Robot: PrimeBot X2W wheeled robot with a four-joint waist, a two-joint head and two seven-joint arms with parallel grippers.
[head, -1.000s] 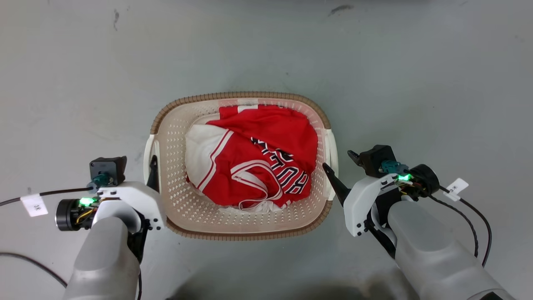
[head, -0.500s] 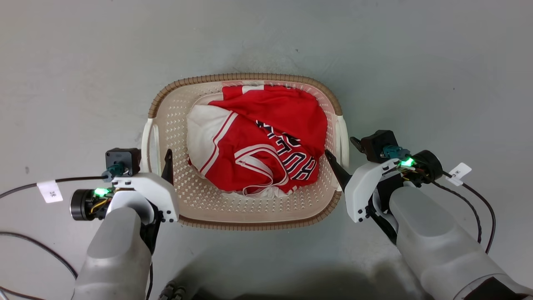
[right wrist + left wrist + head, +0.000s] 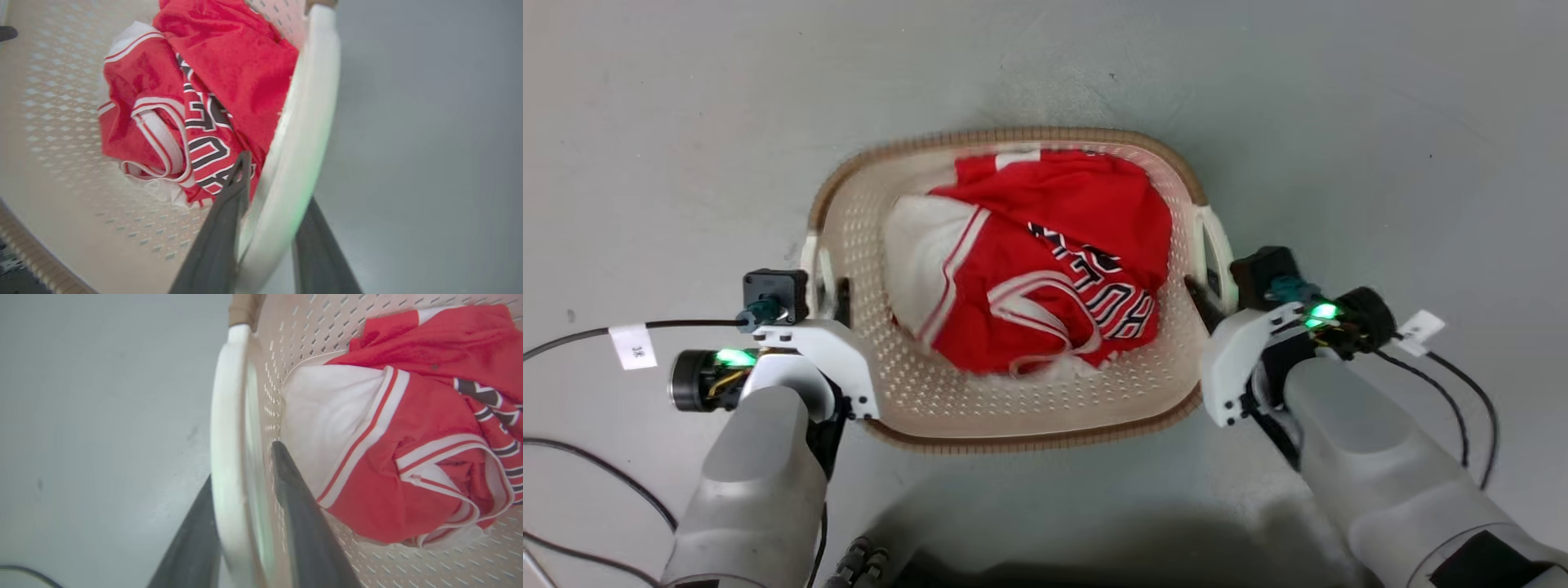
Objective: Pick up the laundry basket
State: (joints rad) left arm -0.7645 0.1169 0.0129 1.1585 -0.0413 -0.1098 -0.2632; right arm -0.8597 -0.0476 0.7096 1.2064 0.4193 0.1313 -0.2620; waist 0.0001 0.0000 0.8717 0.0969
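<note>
1. The laundry basket (image 3: 980, 404) sat in the middle of the head view over a grey floor (image 3: 686, 122), with its brown rim uppermost. I could not tell whether its base touched the floor.
2. A crumpled red and white jersey (image 3: 1054, 245) with dark lettering lay inside, bunched toward the 1 o'clock side of the basket.
3. The left gripper (image 3: 827, 286) was at the basket's 9 o'clock side, on the white left handle (image 3: 810, 265).
4. In the left wrist view, the left gripper (image 3: 243, 465) straddled that handle (image 3: 226, 437). One dark finger was inside the perforated wall (image 3: 286, 326) and the other outside, and both were pressed against the handle. The jersey (image 3: 408, 416) lay at 3 o'clock from the inner finger.
5. The right gripper (image 3: 1209, 286) was at the basket's 3 o'clock side, on the white right handle (image 3: 1207, 237).
6. In the right wrist view, the right gripper (image 3: 278, 177) was likewise clamped across its handle (image 3: 302, 122), one finger on each side. The jersey (image 3: 229, 61) lay at 11 o'clock from the inner finger, against the basket wall (image 3: 53, 122).
7. Black cables (image 3: 686, 325) with white tags ran outward from both wrists, toward 9 o'clock on the left and 3 o'clock on the right.
</note>
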